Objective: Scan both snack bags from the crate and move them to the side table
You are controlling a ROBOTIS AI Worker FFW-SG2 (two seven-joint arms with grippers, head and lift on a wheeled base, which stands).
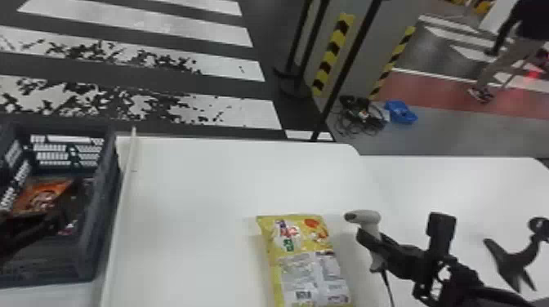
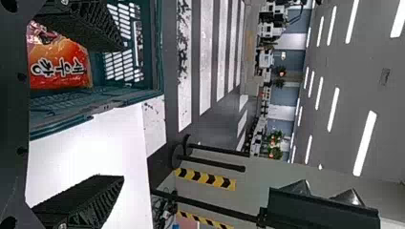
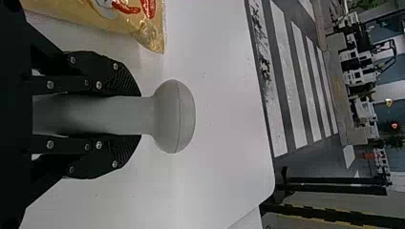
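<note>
My left gripper (image 1: pixel 67 204) is at the crate (image 1: pixel 110 171), over the orange snack bag (image 1: pixel 43 196) inside it. In the left wrist view, the left gripper (image 2: pixel 122 113) is open; one finger overlaps the crate (image 2: pixel 157 57) near the orange bag (image 2: pixel 59 67). A yellow snack bag (image 1: pixel 300 261) lies on the white table, its barcode side up. To its right, my right gripper (image 1: pixel 369 243) holds the grey scanner (image 1: pixel 365 216). The right gripper (image 3: pixel 138 114) is shut around the handle of the scanner (image 3: pixel 174 117), beside a corner of the yellow bag (image 3: pixel 150 33).
A black stand (image 1: pixel 512 261) sits on the white table (image 1: pixel 196 196) at the far right. A raised pale edge strip (image 1: pixel 128 163) runs between the crate and the table. Posts (image 1: pixel 347 73) and a blue item (image 1: pixel 400 112) are on the floor beyond.
</note>
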